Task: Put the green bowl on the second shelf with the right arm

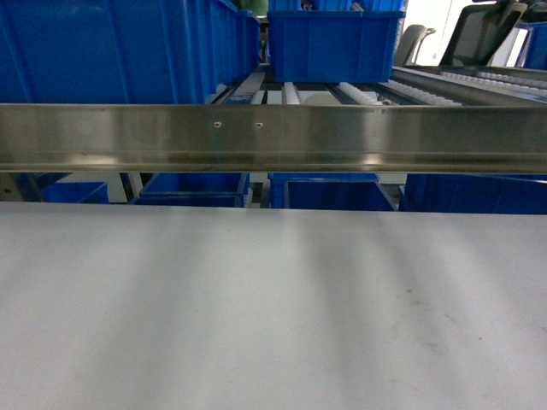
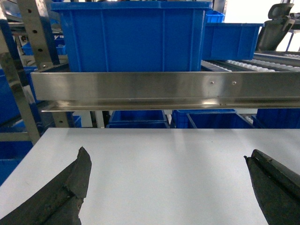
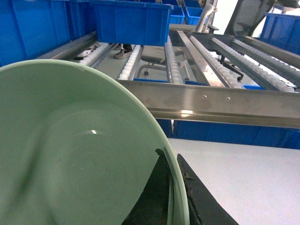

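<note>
bowl pinched at its rim, shelf edge ahead

the right hand is clamped on the rim of the small pale mint-green plastic bowl, one dark finger inside the wall and one outside, at about 5 o'clock in the right wrist view; the bowl seems to hang tilted, though the close view makes that hard to judge. to do this well, lift it clear over the shiny stainless-steel front beam of the second shelf before going forward, then set it level on the white roller rails. open room lies toward 12 o'clock between the deep blue plastic bins. the left hand hangs spread wide over the flat white worktop.
</note>
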{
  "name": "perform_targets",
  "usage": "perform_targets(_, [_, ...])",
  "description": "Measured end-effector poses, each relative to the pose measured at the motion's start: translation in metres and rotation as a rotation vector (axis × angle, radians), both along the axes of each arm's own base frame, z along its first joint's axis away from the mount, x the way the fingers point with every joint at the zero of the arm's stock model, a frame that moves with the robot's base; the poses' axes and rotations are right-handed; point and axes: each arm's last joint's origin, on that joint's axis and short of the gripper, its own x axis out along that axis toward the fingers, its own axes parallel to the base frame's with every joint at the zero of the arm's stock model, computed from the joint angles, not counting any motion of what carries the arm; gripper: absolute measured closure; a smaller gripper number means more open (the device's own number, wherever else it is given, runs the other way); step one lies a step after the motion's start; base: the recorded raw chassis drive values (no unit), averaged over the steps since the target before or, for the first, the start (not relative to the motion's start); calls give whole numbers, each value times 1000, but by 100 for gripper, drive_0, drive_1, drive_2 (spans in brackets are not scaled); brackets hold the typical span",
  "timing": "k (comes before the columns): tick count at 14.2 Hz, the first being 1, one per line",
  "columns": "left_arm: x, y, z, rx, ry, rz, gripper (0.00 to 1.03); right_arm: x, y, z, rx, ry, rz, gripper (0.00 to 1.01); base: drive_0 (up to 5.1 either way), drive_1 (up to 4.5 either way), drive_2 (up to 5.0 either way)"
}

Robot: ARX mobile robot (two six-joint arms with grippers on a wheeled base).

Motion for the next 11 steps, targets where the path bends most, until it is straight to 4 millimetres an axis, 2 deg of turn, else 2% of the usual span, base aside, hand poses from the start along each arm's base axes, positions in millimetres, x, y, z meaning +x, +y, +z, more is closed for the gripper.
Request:
perform_targets(5, [0, 0, 0, 0, -2, 0, 5, 0, 0, 1, 0, -5, 0, 99, -493, 246, 246])
perform_targets(11, [0, 0, 0, 0, -1, 0, 5, 0, 0, 0, 0, 0, 0, 99, -471, 129, 365])
